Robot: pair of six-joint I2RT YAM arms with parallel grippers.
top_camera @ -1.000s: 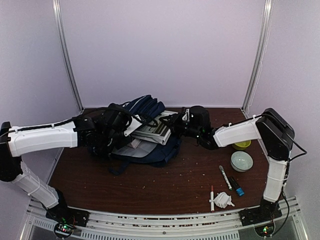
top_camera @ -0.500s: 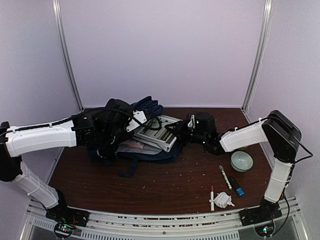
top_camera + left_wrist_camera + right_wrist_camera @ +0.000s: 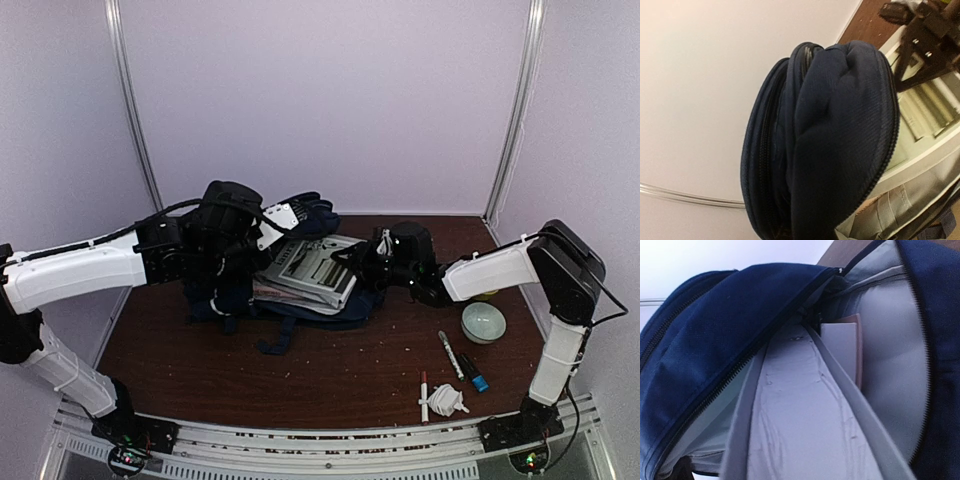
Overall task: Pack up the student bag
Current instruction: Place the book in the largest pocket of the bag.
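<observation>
The student bag point(image 3: 300, 305), navy blue, lies open at the table's middle. My left gripper point(image 3: 232, 232) is bunched into its top flap and holds it lifted; in the left wrist view the flap point(image 3: 840, 135) fills the middle of the frame and hides my fingers. A white book point(image 3: 312, 268) lies in the bag's mouth over other papers. My right gripper point(image 3: 356, 262) is at the book's right edge and appears shut on it. The right wrist view shows the book's pale edge point(image 3: 795, 410) inside the grey lining point(image 3: 890, 365), under the navy flap point(image 3: 715, 335); its fingers are hidden.
A pale bowl point(image 3: 483, 322) and a yellow-green dish point(image 3: 487, 292) sit at the right. Two markers point(image 3: 450, 352), one with a blue cap point(image 3: 474, 376), a red-tipped pen point(image 3: 424, 392) and a crumpled white wad point(image 3: 447, 400) lie at the front right.
My left gripper has raised the flap higher and shifted right. The bag has slid right and toward the front, and the book now lies flatter in its mouth.
</observation>
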